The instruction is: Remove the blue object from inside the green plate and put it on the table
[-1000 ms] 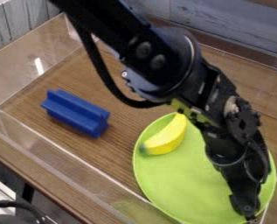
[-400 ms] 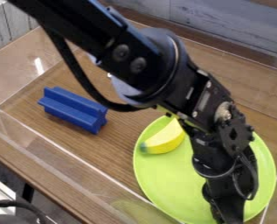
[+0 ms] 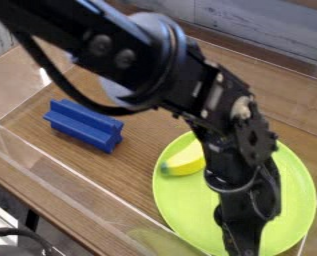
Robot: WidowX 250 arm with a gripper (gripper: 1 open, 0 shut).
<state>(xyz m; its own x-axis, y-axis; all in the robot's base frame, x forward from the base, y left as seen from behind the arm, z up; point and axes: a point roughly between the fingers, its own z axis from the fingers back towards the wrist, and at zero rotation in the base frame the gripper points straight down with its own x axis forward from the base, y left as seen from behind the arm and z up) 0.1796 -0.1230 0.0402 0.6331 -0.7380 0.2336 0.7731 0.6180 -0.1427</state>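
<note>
One job is looking finished: the blue object (image 3: pixel 85 126) is lying on the bench (image 3: pixel 41 70), well apart from the green plate (image 3: pixel 188 205). The pincer (image 3: pixel 241 245) is hanging closed and empty over the plate's near rim.

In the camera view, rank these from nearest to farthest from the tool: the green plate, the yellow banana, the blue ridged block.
The tool is low at the frame's bottom edge.
1. Round lime-green flat plate: directly beneath it.
2. Yellow banana: up and left, on the plate's left rim.
3. Dark blue ridged plastic block: farthest left, on the brown wood-grain table.
</note>
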